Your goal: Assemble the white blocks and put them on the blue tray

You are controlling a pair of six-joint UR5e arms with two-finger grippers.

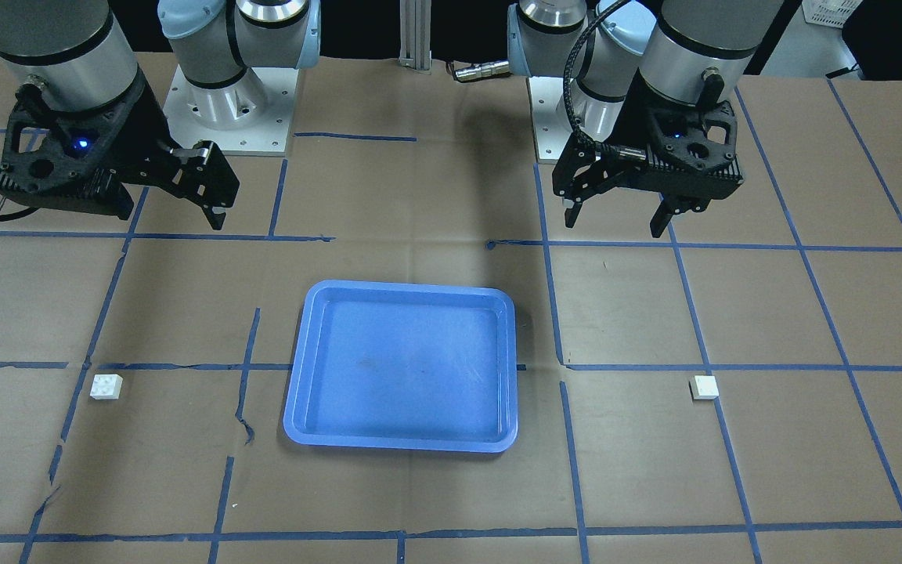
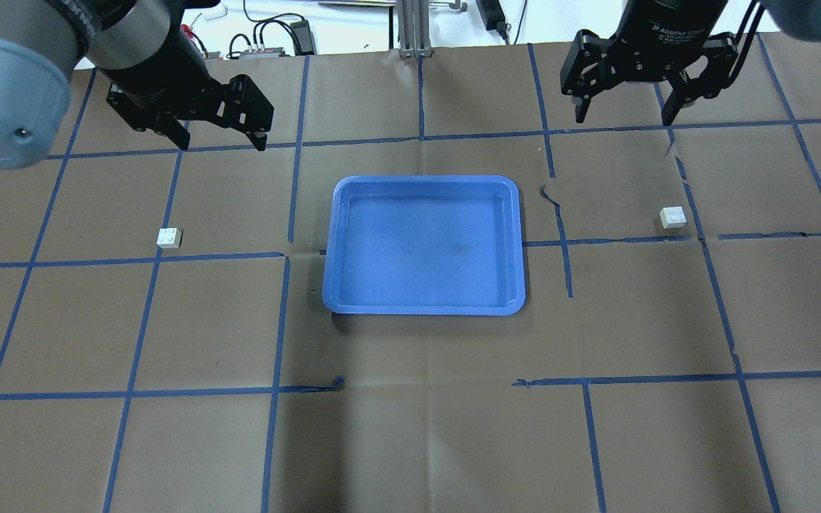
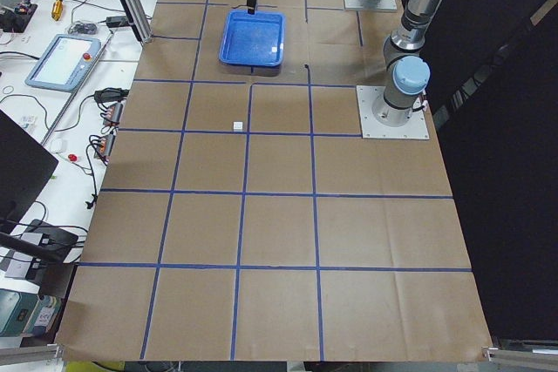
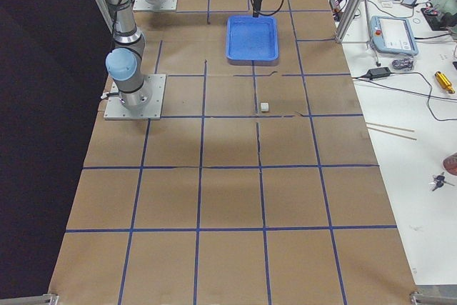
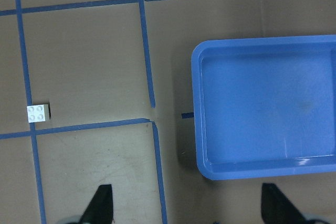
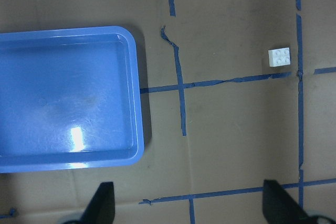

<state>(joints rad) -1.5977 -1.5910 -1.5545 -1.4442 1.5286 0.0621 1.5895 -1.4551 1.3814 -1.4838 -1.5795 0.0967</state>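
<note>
Centrally, blue tray (image 2: 425, 242), left white block (image 2: 169, 237) and right white block (image 2: 673, 217) outside it, left tool (image 2: 223, 146), right tool (image 2: 624, 120) both spread.

Blue tray (image 6: 138, 103): smooth plastic, glossy, faintly scuffed. White blocks (image 2: 169, 237): smooth plastic. Table cover (image 2: 417, 442): matt brown paper, creased, torn. Blue tape (image 2: 132, 392): matt.

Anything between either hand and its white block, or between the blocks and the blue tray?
Nothing visible. The left hand and right hand hang open; the left white block and right white block lie alone on either side of the blue tray, with only flat taped paper between.
</note>
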